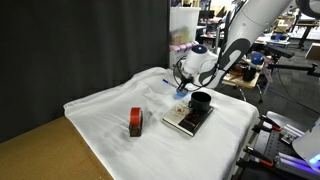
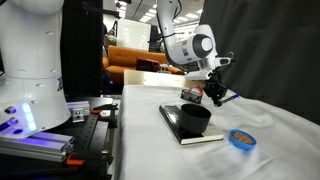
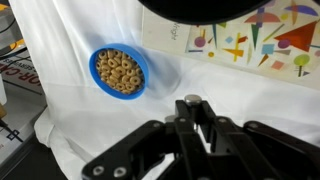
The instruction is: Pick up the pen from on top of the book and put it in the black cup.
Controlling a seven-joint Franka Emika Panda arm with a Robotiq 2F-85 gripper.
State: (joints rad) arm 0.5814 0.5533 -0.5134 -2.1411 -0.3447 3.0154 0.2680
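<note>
Book (image 2: 172, 122) lies flat on the white cloth with the black cup (image 2: 195, 118) standing on it. Gripper (image 2: 215, 99) hangs just beside and above the cup, fingers closed on the pen. The wrist view shows the cup at its top edge and a cereal-filled blue bowl (image 3: 118, 72) at left. The pen is visible in both exterior views, held in the gripper and pointing sideways.

From my station I see a heavy black curtain (image 1: 60, 50) hanging behind the table. Its pale wooden top (image 1: 25, 150) lies under a rumpled white cloth (image 1: 100, 115). Farther off, an orange sofa (image 2: 135, 58) stands among cluttered, brightly lit lab benches (image 1: 290, 50).
</note>
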